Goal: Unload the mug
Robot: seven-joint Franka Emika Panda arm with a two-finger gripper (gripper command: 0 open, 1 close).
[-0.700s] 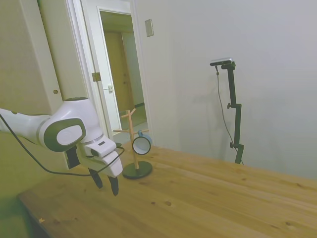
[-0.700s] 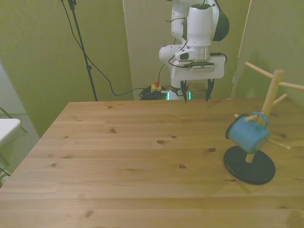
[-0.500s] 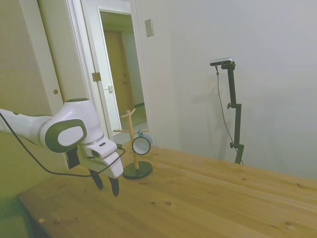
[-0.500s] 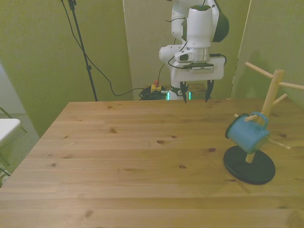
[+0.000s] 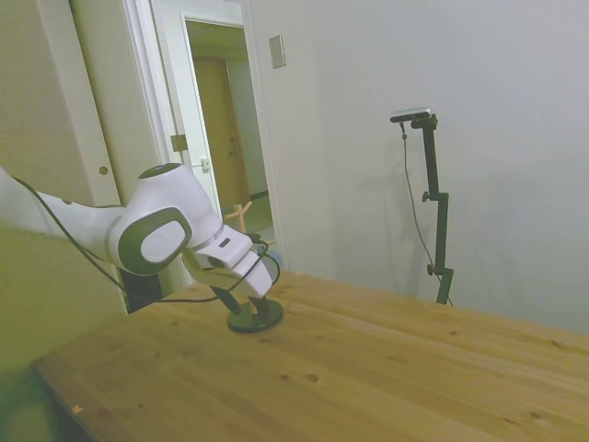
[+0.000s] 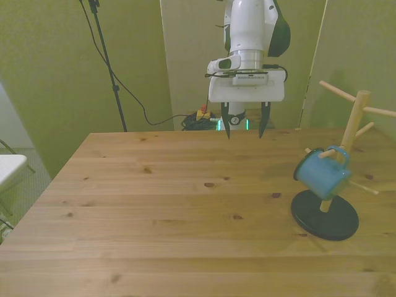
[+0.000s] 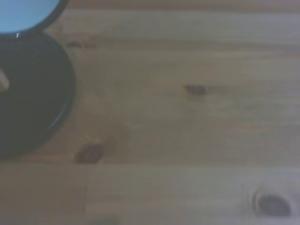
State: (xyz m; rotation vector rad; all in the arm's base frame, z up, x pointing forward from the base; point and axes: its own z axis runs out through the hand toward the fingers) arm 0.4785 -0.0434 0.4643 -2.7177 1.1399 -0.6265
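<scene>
The front view shows the whole layout. The mug [image 6: 322, 173] hangs by its handle on a lower peg of the wooden mug tree [image 6: 351, 133], tilted with its mouth toward the front view's left, above the tree's round dark base [image 6: 325, 214] near the table's [image 6: 154, 216] edge at the front view's right. The claw [image 6: 245, 125] hangs over the table's far edge, fingers spread and pointing down, nothing between them, well apart from the mug.

The side view hides most of that. The white arm [image 5: 152, 235] stands in front of the tree, so only the top pegs [image 5: 241, 211] and part of the base [image 5: 256, 316] show past the claw [image 5: 241, 296]. The mug itself cannot be made out there. The side view alone shows the open doorway [image 5: 225, 138] behind the table.

The wrist view is blurred. It catches bare planks with dark knots [image 7: 194, 89], an arc of the dark base [image 7: 33, 98], and a pale blue curve at the frame's corner, the mug's rim [image 7: 23, 14].

Compared with half a second ago, the arm has swung. In the side view the claw was low and clear of the tree, with the mug's pale mouth showing; now it covers the mug. In the front view the claw has turned square to the camera and shifted slightly toward the front view's left. Mug and tree have not moved.
</scene>
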